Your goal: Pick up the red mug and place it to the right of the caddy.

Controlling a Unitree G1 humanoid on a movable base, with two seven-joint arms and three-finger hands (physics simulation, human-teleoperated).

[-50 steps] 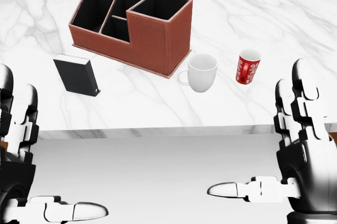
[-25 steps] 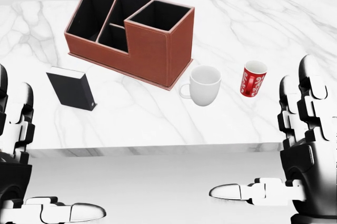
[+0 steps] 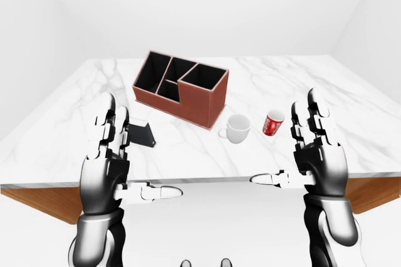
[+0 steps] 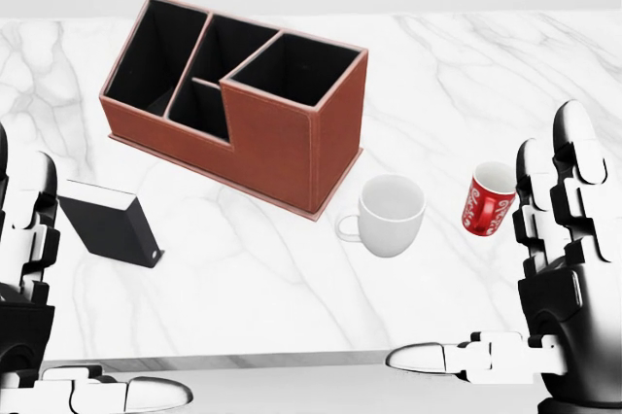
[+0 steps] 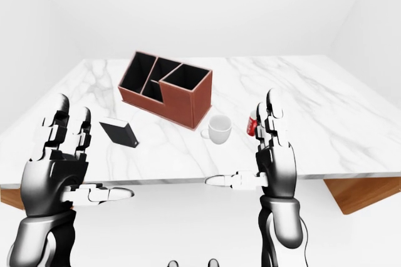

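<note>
The red mug [image 4: 489, 198] stands upright on the marble table [image 4: 505, 64], right of a white mug [image 4: 391, 215]. The brown caddy [image 4: 253, 113], with black compartments, sits left of and above both mugs in the head view. My right hand [image 3: 288, 145] is open, fingers pointing up and thumb out to the left, held below and just right of the red mug without touching it. In the right-eye view its fingers partly hide the mug. My left hand [image 3: 135, 154] is open too, raised near the table's near edge at the left, with nothing in it.
A black box [image 4: 109, 227] lies on the table left of the caddy, close to my left hand. The white mug stands between the caddy's right corner and the red mug. The table's near edge [image 3: 207, 180] runs just beyond both thumbs.
The camera has moved closer to the table, so the caddy, the mugs and the box look larger and sit lower in the head view. Both hands stay open and raised.
</note>
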